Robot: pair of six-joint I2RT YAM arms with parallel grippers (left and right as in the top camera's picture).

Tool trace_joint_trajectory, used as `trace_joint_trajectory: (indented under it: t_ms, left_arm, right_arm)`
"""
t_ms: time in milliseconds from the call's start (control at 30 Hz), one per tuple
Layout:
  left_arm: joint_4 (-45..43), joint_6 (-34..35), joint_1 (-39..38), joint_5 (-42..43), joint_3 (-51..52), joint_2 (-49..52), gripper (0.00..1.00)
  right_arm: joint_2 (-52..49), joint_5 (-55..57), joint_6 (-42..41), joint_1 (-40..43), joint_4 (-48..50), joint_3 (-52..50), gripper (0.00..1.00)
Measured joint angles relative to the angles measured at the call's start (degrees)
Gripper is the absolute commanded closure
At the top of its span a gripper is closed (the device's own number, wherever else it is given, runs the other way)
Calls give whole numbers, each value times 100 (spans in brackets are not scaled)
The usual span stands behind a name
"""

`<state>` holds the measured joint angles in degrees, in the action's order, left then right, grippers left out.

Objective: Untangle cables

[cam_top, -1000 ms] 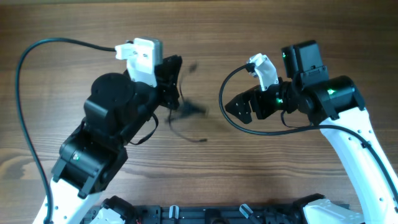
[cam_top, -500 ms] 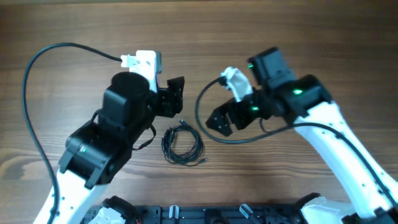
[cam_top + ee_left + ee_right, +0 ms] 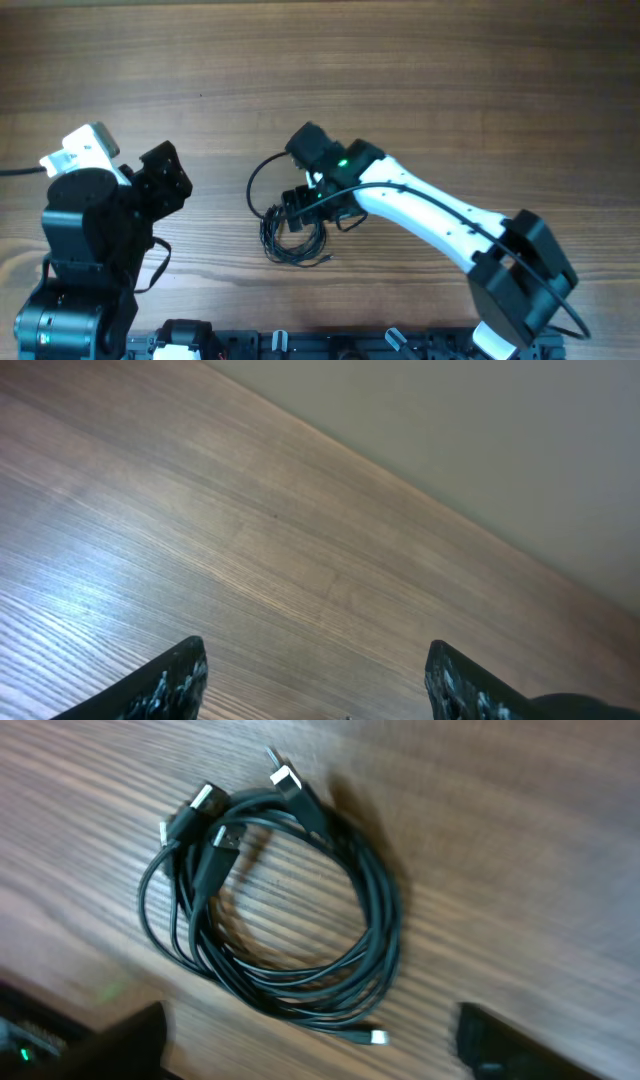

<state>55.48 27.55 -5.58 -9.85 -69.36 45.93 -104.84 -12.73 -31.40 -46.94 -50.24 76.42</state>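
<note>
The cables [image 3: 268, 238] lie on the wooden table as one loose dark coil. In the right wrist view the coil [image 3: 372, 920] fills the middle, with silver connector tips [image 3: 284, 775] at its top and one [image 3: 378, 1037] at its lower edge. My right gripper [image 3: 303, 208] hangs directly over the coil's upper part, open, its two fingers [image 3: 110, 1040] straddling the coil's lower edge [image 3: 310, 1045] without touching it. My left gripper [image 3: 160, 178] stands far to the left, open [image 3: 315, 690], with only bare wood between its fingers [image 3: 165, 682].
The right arm's own thick black cable [image 3: 252, 180] loops out just left of the gripper, close to the coil. A dark rack [image 3: 300, 345] runs along the table's front edge. The left arm's raised wrist and gripper fill the lower left.
The left gripper let go of the cables, opened and drew back to the left. The coil now lies flat on the table. The right arm swung left and down over it.
</note>
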Motion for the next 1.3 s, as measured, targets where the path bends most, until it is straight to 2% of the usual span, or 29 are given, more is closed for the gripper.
trace_joint_trajectory:
  t_ms: [67, 167, 533, 700, 800, 900, 933, 1133, 1300]
  left_arm:
    - [74, 2, 4, 2, 0, -52, 27]
    - [162, 2, 4, 2, 0, -46, 25]
    - [249, 2, 4, 4, 0, -46, 25]
    - [286, 2, 4, 4, 0, -46, 25]
    - [286, 2, 9, 4, 0, -46, 25]
    - [295, 2, 9, 7, 0, -46, 25]
    - [295, 2, 9, 9, 0, -46, 25]
    - [334, 2, 9, 7, 0, -46, 23]
    - [424, -2, 9, 13, 0, -46, 17]
  right_arm:
    - [-160, 37, -546, -223, 4, 0, 41]
    - [-323, 245, -1147, -511, 2, 0, 51]
    - [-560, 811, -2369, -1078, 57, -129, 53]
    - [-560, 890, -2717, -1078, 601, -632, 53]
    - [-468, 933, -2931, -1078, 1051, -933, 70]
    - [-420, 984, -3182, -1073, 1307, -1113, 96]
    - [-402, 975, -3259, -1069, 1375, -1137, 96]
    - [-391, 1045, -3018, -1038, 1318, -1093, 96]
    - [-282, 1753, -1851, -426, -348, -157, 96]
